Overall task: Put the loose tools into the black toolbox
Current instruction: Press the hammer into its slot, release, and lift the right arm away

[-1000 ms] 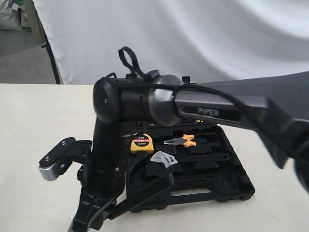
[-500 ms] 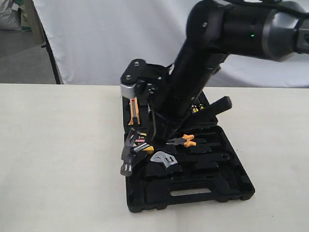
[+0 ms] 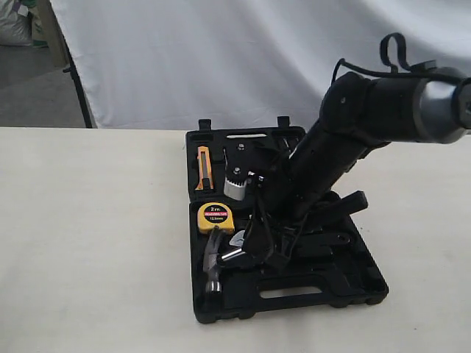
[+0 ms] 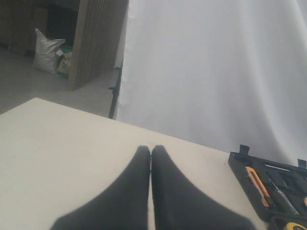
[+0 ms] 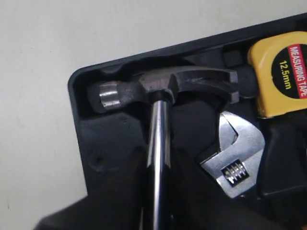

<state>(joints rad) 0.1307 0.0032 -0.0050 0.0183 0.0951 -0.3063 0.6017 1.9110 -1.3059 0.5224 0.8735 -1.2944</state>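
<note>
The black toolbox [image 3: 357, 293] lies open on the table. My right gripper [image 3: 262, 250] is shut on the claw hammer's shaft [image 5: 159, 158], with dark fingers [image 5: 115, 201] on either side of the steel. The hammer head [image 3: 214, 269] sits low in the front-left corner recess of the toolbox [image 5: 79, 88]; whether it rests there I cannot tell. The adjustable wrench [image 5: 235, 160] lies in the case beside the hammer head [image 5: 165, 85], and its silver head [image 3: 237, 238] peeks out by my arm. My left gripper [image 4: 151, 149] is shut on nothing above bare table, away from the toolbox [image 4: 240, 162].
A yellow tape measure [image 3: 215, 216] sits in the case just behind the hammer, and the tape measure [image 5: 283, 72] nearly touches the claw. An orange utility knife [image 3: 204, 168] lies in the rear half. My right arm hides the pliers. A white backdrop hangs behind the table.
My right arm has swung to the right, carrying the hammer from the case's left edge into the front-left corner. The hammer head now sits in front of the tape measure.
</note>
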